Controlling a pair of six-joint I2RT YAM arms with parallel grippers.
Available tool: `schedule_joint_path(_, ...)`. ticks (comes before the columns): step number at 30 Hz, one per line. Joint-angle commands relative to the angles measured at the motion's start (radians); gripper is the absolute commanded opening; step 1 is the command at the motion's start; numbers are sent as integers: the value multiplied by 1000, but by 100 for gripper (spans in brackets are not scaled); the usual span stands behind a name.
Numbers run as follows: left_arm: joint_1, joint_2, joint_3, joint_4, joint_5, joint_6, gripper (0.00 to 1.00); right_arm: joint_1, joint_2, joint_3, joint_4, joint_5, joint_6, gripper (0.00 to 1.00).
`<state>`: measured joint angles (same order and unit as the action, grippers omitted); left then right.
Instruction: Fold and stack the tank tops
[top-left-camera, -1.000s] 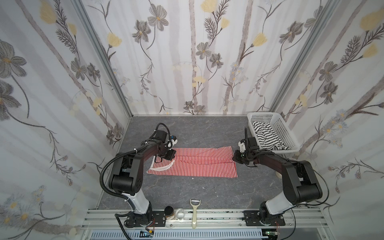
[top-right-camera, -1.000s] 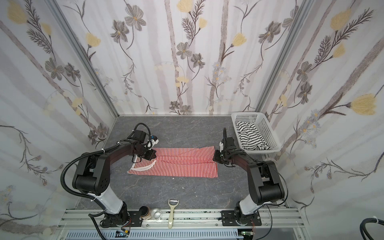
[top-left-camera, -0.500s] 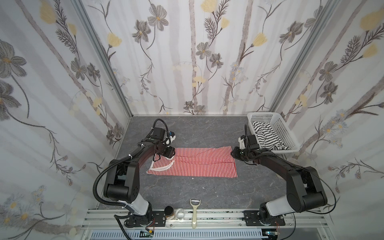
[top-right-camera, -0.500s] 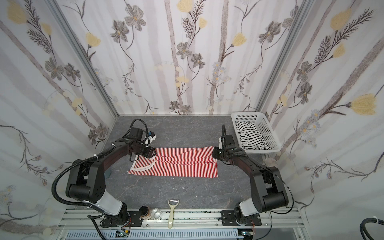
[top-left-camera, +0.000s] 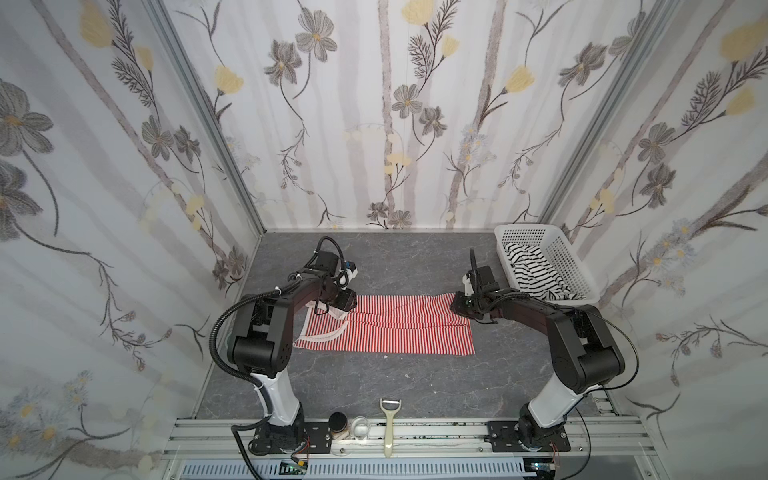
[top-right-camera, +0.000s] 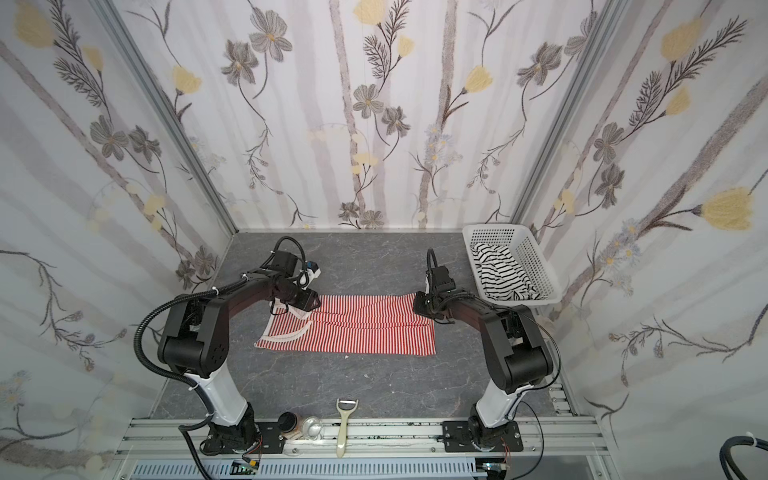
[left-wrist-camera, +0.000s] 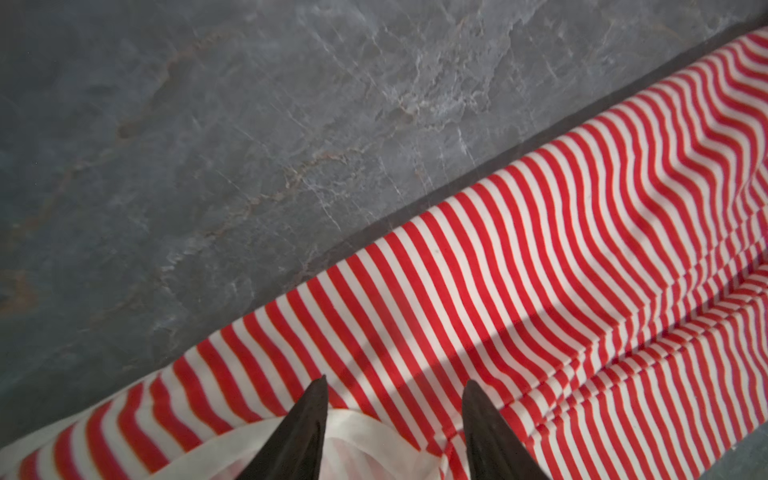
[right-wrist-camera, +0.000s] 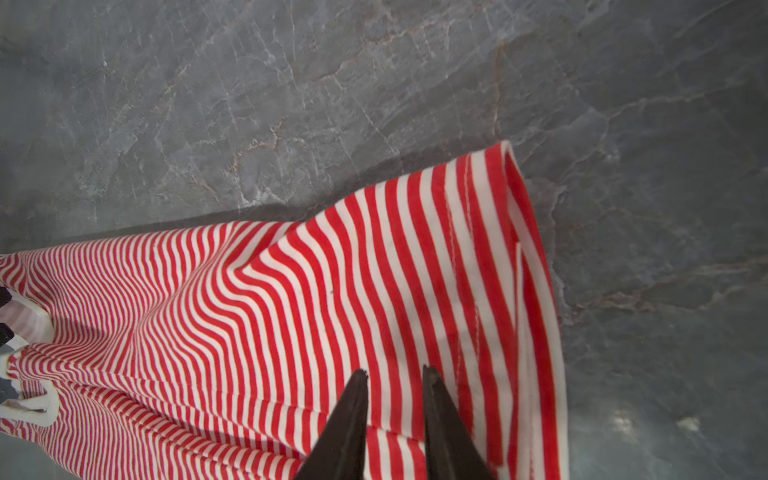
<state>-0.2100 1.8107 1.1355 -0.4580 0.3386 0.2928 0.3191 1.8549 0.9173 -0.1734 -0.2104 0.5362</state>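
Observation:
The red-and-white tank top (top-left-camera: 395, 328) (top-right-camera: 365, 328) lies as a long band across the middle of the grey table, white-edged straps at its left end. My left gripper (top-left-camera: 348, 300) (top-right-camera: 311, 302) hovers over the far left corner. In the left wrist view it (left-wrist-camera: 395, 380) is open, with the white edging (left-wrist-camera: 365, 428) under the gap. My right gripper (top-left-camera: 456, 305) (top-right-camera: 419, 305) is over the far right corner. In the right wrist view its jaws (right-wrist-camera: 395, 370) stand slightly apart above the striped cloth (right-wrist-camera: 291, 291). The black-striped tank top (top-left-camera: 534, 274) (top-right-camera: 500, 274) lies crumpled in the basket.
The white perforated basket (top-left-camera: 573, 266) (top-right-camera: 540, 266) stands at the back right, close beside my right arm. On the front rail lie a peeler (top-left-camera: 390, 424), a small dark-lidded jar (top-left-camera: 338, 422) and a glass (top-left-camera: 360, 428). Patterned walls close in three sides.
Both grippers have opened from shut above the red-and-white top's far edge, which still rests on the table. The arms have barely moved.

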Motion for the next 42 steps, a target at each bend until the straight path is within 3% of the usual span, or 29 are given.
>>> schedule_joint_path(1, -16, -24, -54, -6, -2, 39, 53, 7, -15, -38, 34, 15, 15, 26)
schedule_joint_path(8, -34, -17, -105, -7, -78, 52, 53, 14, -49, -117, 34, 23, 40, 25)
schedule_joint_path(14, -35, 36, -57, -8, -130, 44, 54, 17, -91, -179, 41, 34, 78, 25)
schedule_joint_path(30, -70, 309, 337, -76, -164, 55, 55, 8, -206, -309, 81, 66, 199, 28)
schedule_joint_path(42, -98, 377, 517, -109, -170, 47, 56, 24, -378, -399, 92, 45, 244, 29)
